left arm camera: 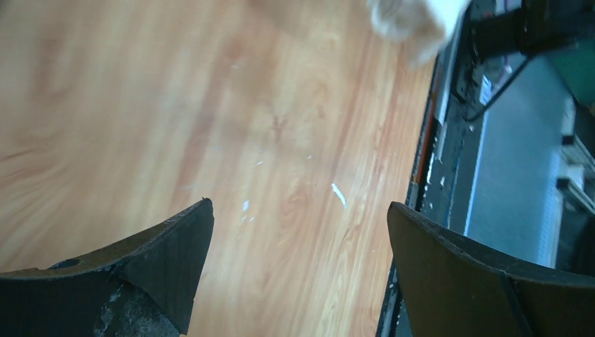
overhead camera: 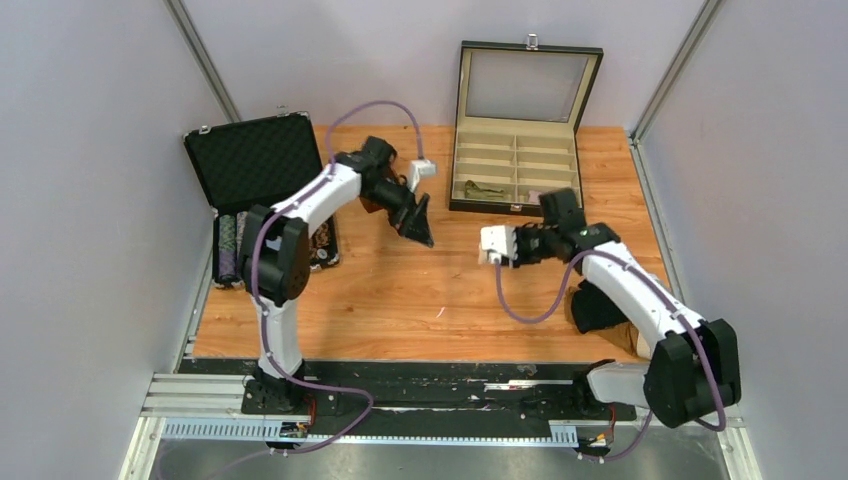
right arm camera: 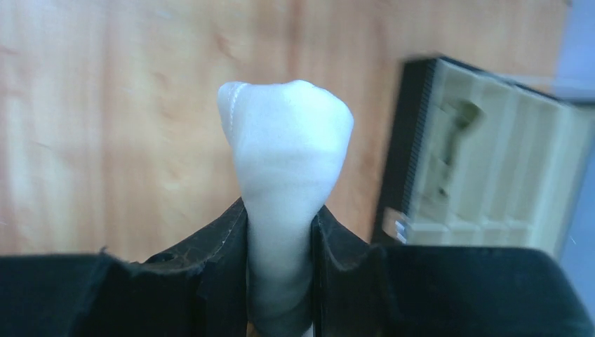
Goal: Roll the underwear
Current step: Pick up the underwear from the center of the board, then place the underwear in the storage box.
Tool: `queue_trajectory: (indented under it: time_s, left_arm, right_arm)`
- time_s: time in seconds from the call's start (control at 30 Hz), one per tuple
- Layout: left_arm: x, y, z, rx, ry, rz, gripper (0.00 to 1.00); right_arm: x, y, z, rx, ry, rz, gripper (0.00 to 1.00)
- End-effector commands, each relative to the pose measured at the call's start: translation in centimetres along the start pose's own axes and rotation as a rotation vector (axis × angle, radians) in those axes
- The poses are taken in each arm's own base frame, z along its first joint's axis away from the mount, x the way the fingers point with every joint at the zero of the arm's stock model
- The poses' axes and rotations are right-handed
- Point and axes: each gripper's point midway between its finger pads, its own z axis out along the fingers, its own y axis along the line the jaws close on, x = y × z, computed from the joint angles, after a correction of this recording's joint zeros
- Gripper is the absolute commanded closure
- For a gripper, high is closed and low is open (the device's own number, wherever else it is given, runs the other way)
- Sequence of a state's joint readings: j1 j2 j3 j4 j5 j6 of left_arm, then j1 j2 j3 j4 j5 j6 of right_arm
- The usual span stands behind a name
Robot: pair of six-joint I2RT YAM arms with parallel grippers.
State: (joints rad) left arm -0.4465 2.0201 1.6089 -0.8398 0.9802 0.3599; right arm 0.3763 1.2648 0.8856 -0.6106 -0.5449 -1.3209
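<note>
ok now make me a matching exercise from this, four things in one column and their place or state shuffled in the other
1. left gripper
2. right gripper
3. olive-khaki cloth underwear
4. black cloth heap

a. in a compartment of the beige-lined divider box
b. open over the wooden table
c. lying on the table by the right arm
d. shut on the cream-white rolled cloth underwear

Pairs: 1-b, 2-d, 3-a, 4-c

cream underwear (right arm camera: 288, 154): rolled, clamped in right gripper (right arm camera: 279, 214) | olive underwear (overhead camera: 483, 190): in case (overhead camera: 560, 150) compartment | black underwear (overhead camera: 598, 308): heaped right
</note>
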Motion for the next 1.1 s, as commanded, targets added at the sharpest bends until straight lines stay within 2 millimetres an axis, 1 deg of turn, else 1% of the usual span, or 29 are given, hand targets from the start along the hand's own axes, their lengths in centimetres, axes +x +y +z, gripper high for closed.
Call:
queue_trajectory:
  time_s: [0.0,0.03,0.07,0.1,0.13,0.17,0.2,0.23,0.27,0.3,0.37,0.4,0.43,0.47,0.5,0.53,0.63,0.73,0.9,1.07]
  left_arm:
    - [-3.1,-3.6,-5.9,-0.113,-0.076,0.022,0.0]
    - [-2.5,-3.9,-6.3,-0.107,-0.069,0.062,0.0]
    - [-2.4,-5.4,-7.1,-0.1,-0.074,0.105,0.0]
    - [-1.9,-5.7,-7.3,-0.099,-0.065,0.167,0.0]
    - [-1.7,-6.5,-7.9,-0.109,-0.061,0.194,0.0]
    - [-1.1,-6.4,-8.1,-0.128,-0.044,0.224,0.0]
    - [-1.0,-6.9,-8.7,-0.149,-0.046,0.251,0.0]
    - [-0.6,-6.9,-9.1,-0.184,-0.037,0.263,0.0]
    - [-0.7,-6.9,-9.4,-0.206,-0.046,0.279,0.0]
    - [-0.4,-7.1,-9.8,-0.229,-0.049,0.282,0.0]
    - [-0.2,-7.3,-10.3,-0.265,-0.058,0.282,0.0]
    - [0.3,-7.4,-10.3,-0.269,-0.052,0.27,0.0]
    - [0.5,-7.5,-10.5,-0.277,-0.046,0.266,0.0]
    - [1.2,-7.6,-10.4,-0.273,-0.031,0.248,0.0]
    - [1.5,-7.7,-10.5,-0.276,-0.029,0.246,0.0]
    - [2.1,-7.7,-10.4,-0.272,-0.021,0.23,0.0]
    - [2.8,-8.0,-10.5,-0.281,-0.018,0.222,0.0]
    - [2.9,-7.4,-10.8,-0.318,-0.016,0.212,0.0]
    - [2.7,-6.0,-11.8,-0.379,-0.028,0.196,0.0]
    - [3.0,-5.7,-11.7,-0.374,-0.027,0.171,0.0]
  right_arm:
    - [3.6,-6.4,-3.6,0.098,0.08,-0.025,1.0]
    - [5.6,-8.3,-3.8,0.123,0.129,0.001,1.0]
    - [7.1,-10.3,-4.2,0.157,0.167,0.019,1.0]
    - [8.7,-12.1,-4.5,0.19,0.202,0.041,1.0]
    - [10.2,-14.1,-4.9,0.224,0.229,0.059,1.0]
    - [11.8,-15.8,-5.1,0.253,0.254,0.08,1.0]
    - [13.1,-17.4,-5.4,0.277,0.276,0.093,1.0]
    - [14.6,-18.6,-5.3,0.289,0.3,0.106,1.0]
    - [16.1,-19.8,-5.4,0.301,0.33,0.114,1.0]
    - [17.3,-21.0,-5.2,0.31,0.355,0.117,1.0]
    - [19.2,-23.0,-4.5,0.316,0.394,0.097,1.0]
    - [21.0,-23.7,-4.9,0.324,0.426,0.095,1.0]
    - [22.1,-24.4,-5.0,0.328,0.45,0.084,1.0]
    - [22.9,-25.1,-4.9,0.331,0.464,0.071,1.0]
    - [23.5,-25.5,-4.7,0.328,0.472,0.056,1.0]
    - [23.7,-26.1,-4.7,0.33,0.479,0.037,1.0]
    - [24.3,-25.9,-3.9,0.293,0.472,-0.017,1.0]
    - [24.5,-24.7,-3.1,0.245,0.455,-0.037,1.0]
    - [23.9,-22.4,-2.0,0.16,0.408,-0.03,1.0]
    - [24.5,-20.6,-1.0,0.095,0.398,0.002,1.0]
